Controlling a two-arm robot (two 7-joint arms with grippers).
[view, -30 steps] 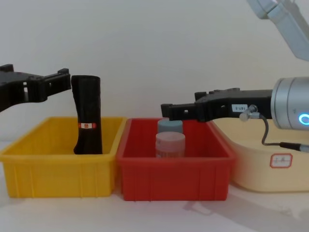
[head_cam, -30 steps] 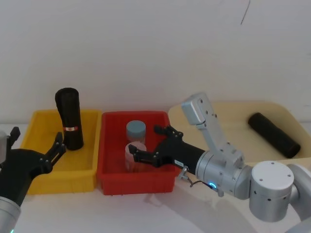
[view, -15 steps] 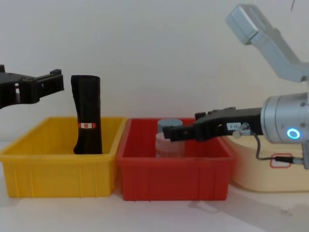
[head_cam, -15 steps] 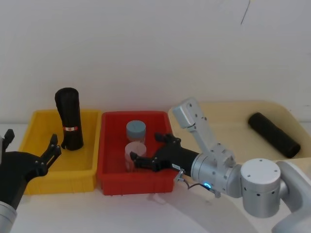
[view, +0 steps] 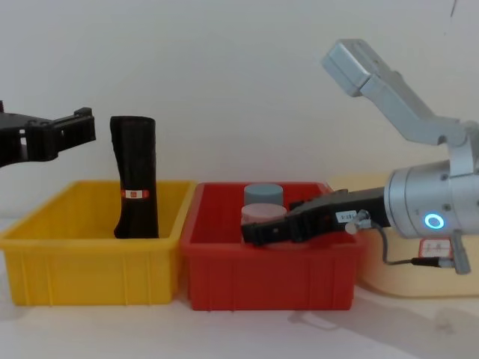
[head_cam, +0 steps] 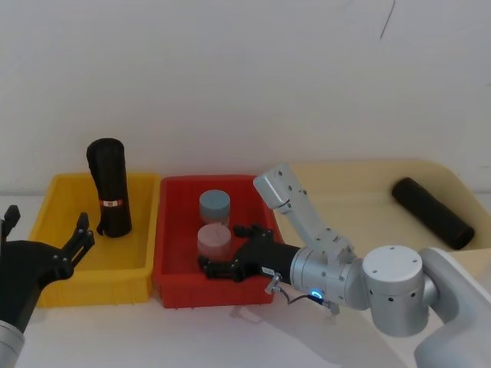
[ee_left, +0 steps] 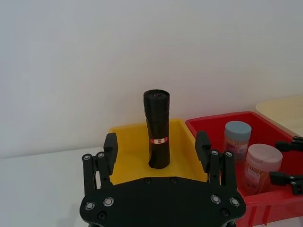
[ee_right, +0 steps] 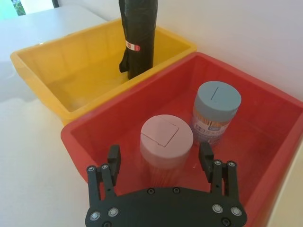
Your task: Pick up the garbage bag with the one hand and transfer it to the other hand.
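The garbage bag [head_cam: 432, 212], a plain black roll, lies on its side in the beige tray [head_cam: 360, 192] at the far right, with no gripper near it. My right gripper [head_cam: 222, 249] [view: 269, 224] [ee_right: 160, 156], with a small white label and a thin cable, is open and low over the front of the red bin [head_cam: 163, 230]. Its fingers sit on either side of a pink-lidded jar [ee_right: 166, 139] without closing on it. My left gripper [head_cam: 47, 222] [view: 52, 127] [ee_left: 156, 142] hovers open at the near left of the yellow bin [head_cam: 54, 192], holding nothing.
A taller black roll with a red-and-white band [head_cam: 109, 188] [view: 136, 176] stands in the yellow bin. A blue-grey-lidded jar [head_cam: 215, 205] stands behind the pink one in the red bin. The three containers sit side by side against a white wall.
My right gripper has dropped and drawn back toward the red bin's front, from above the jars to level with the pink-lidded one. The left gripper has pulled back slightly to the left.
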